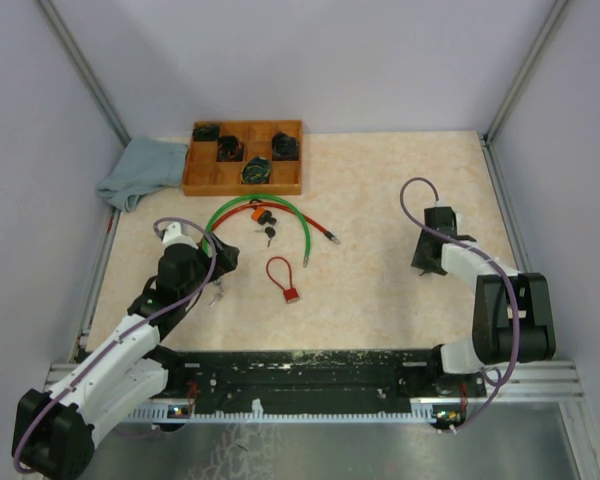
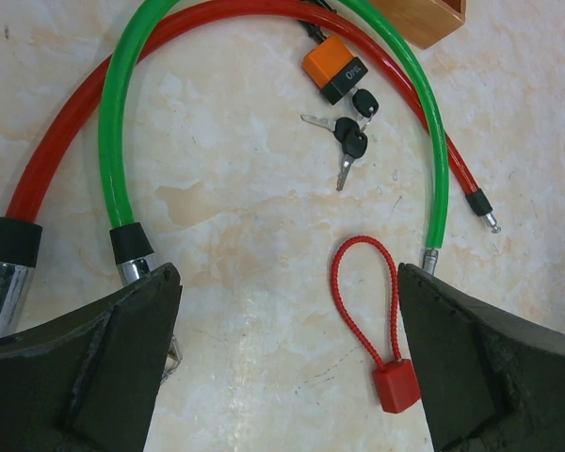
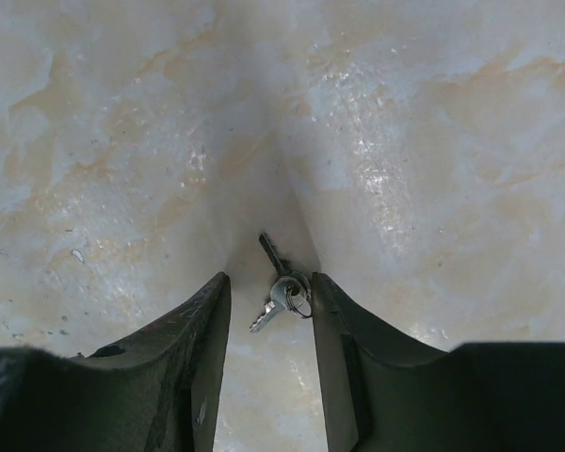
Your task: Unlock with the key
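- The small keys [image 3: 281, 287], two on one ring, lie flat on the table [image 1: 380, 290] far over on its right side, directly between the fingers of the right gripper [image 3: 268, 276].
- Those jaws stand part-way apart, one on each side of the ring. A sliver of tabletop shows between one finger and the keys, so I read them as straddling rather than pinching. They sit low to the surface, likely because flat keys can only be caught by their edges.
- The left gripper [image 2: 287, 275] is spread fully wide and grasps nothing. It hangs well to the left of the red padlock [image 2: 396, 384] with its thin red loop, probably placed there to steady that lock body for the key.
- Just beyond curve the green cable lock [image 2: 111, 141] and the red cable lock [image 2: 58, 141]. An orange lock [image 2: 331, 68] sits with black-headed keys [image 2: 353, 132] just below it.
- Which lock the silver keys fit cannot be told, though the left arm's position suggests the small red one.
- Keys and locks lie well apart, so the grasp would have to be followed by a carry across the table.
- Thin keys may slide or pivot on their ring when squeezed — that is the main risk here.
- The wooden tray [image 1: 245, 188] and the cloth [image 1: 140, 172] at the back seem to play no part.
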Robot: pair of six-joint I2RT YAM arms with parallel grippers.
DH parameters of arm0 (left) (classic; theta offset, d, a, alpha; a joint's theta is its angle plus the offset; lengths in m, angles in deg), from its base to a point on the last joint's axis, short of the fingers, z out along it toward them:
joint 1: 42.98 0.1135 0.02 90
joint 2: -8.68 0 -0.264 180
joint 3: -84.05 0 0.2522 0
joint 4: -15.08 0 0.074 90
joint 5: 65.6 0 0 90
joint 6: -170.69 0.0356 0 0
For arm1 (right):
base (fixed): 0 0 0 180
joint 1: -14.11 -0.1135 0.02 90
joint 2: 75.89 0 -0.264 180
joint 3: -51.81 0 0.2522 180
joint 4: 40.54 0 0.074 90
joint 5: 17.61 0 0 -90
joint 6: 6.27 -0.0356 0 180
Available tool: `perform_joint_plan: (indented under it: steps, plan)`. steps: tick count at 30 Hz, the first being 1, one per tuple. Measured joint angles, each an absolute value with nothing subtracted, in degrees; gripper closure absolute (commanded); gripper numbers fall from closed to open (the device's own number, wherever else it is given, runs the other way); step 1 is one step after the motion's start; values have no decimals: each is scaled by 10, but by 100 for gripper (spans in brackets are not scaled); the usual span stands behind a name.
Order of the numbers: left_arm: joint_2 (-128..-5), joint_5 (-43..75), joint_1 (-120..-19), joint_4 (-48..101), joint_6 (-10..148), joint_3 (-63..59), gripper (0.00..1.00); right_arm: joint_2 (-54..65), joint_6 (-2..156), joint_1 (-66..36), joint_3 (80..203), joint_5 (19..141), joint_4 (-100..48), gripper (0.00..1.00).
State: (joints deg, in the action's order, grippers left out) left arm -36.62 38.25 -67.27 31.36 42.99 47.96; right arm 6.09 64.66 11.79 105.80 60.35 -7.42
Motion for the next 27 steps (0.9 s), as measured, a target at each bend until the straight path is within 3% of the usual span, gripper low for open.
perform_joint_plan:
  steps: [5,15,27]
  plan:
    - [-366,378,-673,311,430,480,0,59,647,118,1057,619,-71,70]
    - [-366,362,-673,301,429,482,0,51,647,118,1054,633,-63,100]
    - [-420,254,-673,245,432,490,0,-58,651,36,1010,675,-78,100]
